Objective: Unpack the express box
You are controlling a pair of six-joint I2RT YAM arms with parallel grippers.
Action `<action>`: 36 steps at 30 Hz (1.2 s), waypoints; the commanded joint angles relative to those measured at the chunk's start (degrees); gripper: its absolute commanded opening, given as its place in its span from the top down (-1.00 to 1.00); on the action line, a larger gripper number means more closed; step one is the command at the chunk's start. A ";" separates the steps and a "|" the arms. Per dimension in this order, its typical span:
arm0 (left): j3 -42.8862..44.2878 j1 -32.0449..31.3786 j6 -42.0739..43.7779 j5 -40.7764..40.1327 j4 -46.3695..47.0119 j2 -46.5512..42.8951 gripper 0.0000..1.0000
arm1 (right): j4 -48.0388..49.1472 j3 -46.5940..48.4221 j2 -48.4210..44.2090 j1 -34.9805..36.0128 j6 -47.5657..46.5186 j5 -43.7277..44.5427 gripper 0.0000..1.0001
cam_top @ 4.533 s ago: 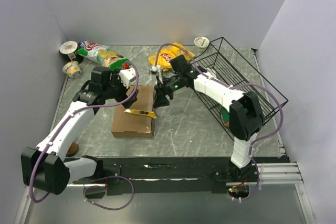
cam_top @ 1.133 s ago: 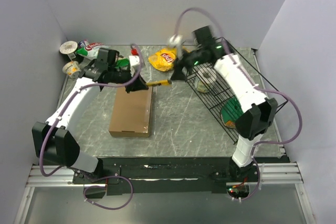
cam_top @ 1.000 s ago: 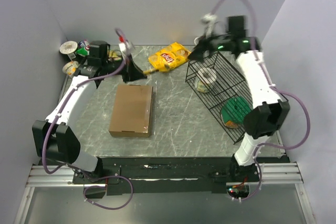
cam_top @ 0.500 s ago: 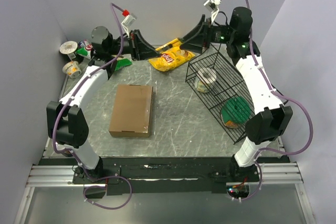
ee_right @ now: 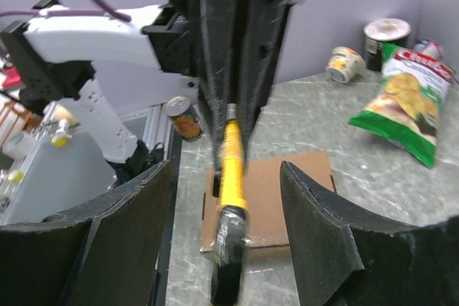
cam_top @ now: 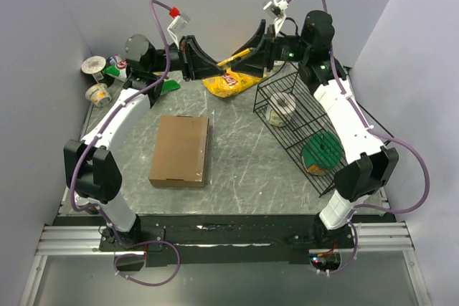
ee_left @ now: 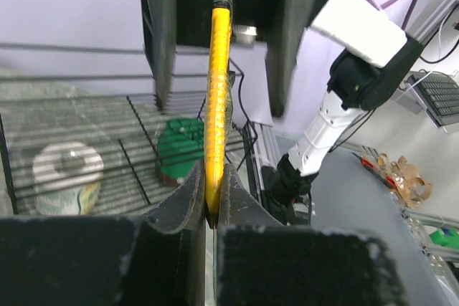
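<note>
The express box (cam_top: 181,150), a flat brown cardboard mailer, lies shut on the table left of centre and also shows below in the right wrist view (ee_right: 287,184). Both arms are raised high at the back. My left gripper (cam_top: 206,68) is shut on one end of a yellow utility knife (cam_top: 237,55), gripped edge-on between its fingers (ee_left: 219,105). My right gripper (cam_top: 255,44) stands open around the knife's dark free end (ee_right: 232,249), with a gap on each side between the knife and its fingers (ee_right: 143,220).
A black wire basket (cam_top: 337,116) at the right holds a striped cup (cam_top: 281,105) and a green-lidded tub (cam_top: 323,152). A yellow chip bag (cam_top: 233,80) lies at the back centre. A green chip bag (ee_right: 409,105) and two cups (cam_top: 93,66) sit at the back left.
Both arms have lifted from the table toward the back wall. The left one carries the knife, and the right gripper has come round the knife's free end with its jaws widening a little.
</note>
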 commanded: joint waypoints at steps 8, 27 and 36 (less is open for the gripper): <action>2.59 -0.59 -7.97 -1.63 14.44 -0.97 0.98 | -3.59 1.92 -6.40 3.99 -6.78 4.14 -0.36; 0.13 -0.59 -14.66 -3.39 25.96 2.01 0.98 | -6.85 7.37 -4.91 6.72 -8.10 9.42 -0.12; 1.45 -1.11 -15.01 -4.00 26.41 3.86 0.98 | -6.93 6.93 -5.52 7.95 -9.06 8.90 0.18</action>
